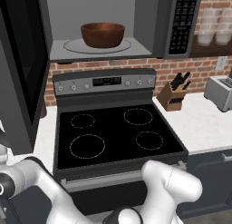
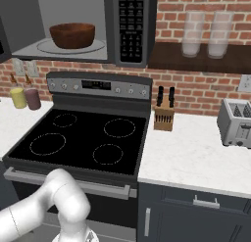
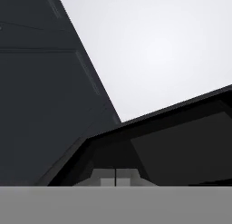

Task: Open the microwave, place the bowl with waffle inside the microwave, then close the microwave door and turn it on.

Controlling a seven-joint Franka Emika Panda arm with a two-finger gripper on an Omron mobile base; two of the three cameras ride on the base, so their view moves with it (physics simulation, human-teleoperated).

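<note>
While the microwave [image 1: 136,19] hangs open above the stove [image 1: 113,128], the bowl [image 1: 103,34] sits inside it on the round glass turntable [image 1: 72,47], roughly centred on the plate and upright. Seen from the right base view, the bowl [image 2: 72,35] rests near the middle of the light grey cavity, with the black keypad strip [image 2: 130,25] just to its right. What the bowl holds cannot be made out.

The microwave door [image 1: 20,69] is swung wide open to the left, its dark panel and black glass window standing at the near left of the left base view, reaching down past the level of the stove's control panel.

Below the microwave, the stove shows four burner rings on its black top and a silver knob panel at the far edge. On the white counter [image 1: 204,123] to the right stand a knife block [image 1: 173,97] against the brick wall and a toaster [image 1: 219,92] further right. On the counter to the left of the stove, two small jars [image 2: 25,97] stand side by side near the wall. Pale containers [image 2: 206,34] rest on a dark shelf right of the microwave.

At the bottom of the hand view the gripper [image 3: 115,178] shows only as two pale stubs close against each other, facing dark panels and a pale surface; whether the tips are together or apart I cannot tell.
</note>
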